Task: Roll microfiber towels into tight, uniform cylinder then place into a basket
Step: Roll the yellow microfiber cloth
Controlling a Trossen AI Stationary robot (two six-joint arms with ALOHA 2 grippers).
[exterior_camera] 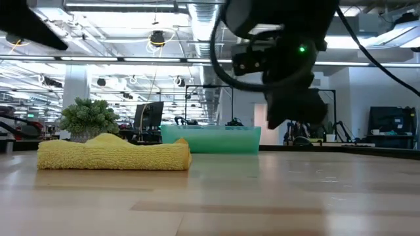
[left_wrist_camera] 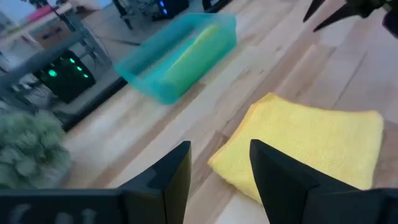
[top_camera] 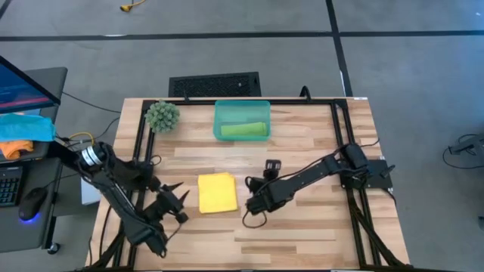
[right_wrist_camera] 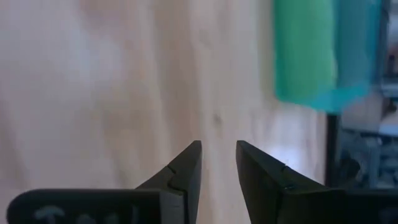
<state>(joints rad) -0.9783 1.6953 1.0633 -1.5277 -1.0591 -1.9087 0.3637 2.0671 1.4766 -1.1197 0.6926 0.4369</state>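
A yellow microfiber towel (top_camera: 217,193) lies folded into a flat square pad on the wooden table (top_camera: 302,234), also visible in the low view (exterior_camera: 115,156) and the left wrist view (left_wrist_camera: 311,143). A lime green towel (top_camera: 245,130), rolled up, lies inside the teal basket (top_camera: 221,113) at the table's far side. My left gripper (top_camera: 184,205) stands open just left of the yellow towel, its fingers (left_wrist_camera: 180,171) pointing at the towel's far-left corner. My right gripper (top_camera: 248,200) stands open just right of the towel, above bare wood (right_wrist_camera: 124,93). Neither touches the towel.
A round green spiky plant ball (top_camera: 162,115) stands at the table's far left, beside the basket. Black frame rails (top_camera: 342,128) run along the table's left, right and far edges. Off the table at the left, a desk holds blue and orange cloths (top_camera: 23,132).
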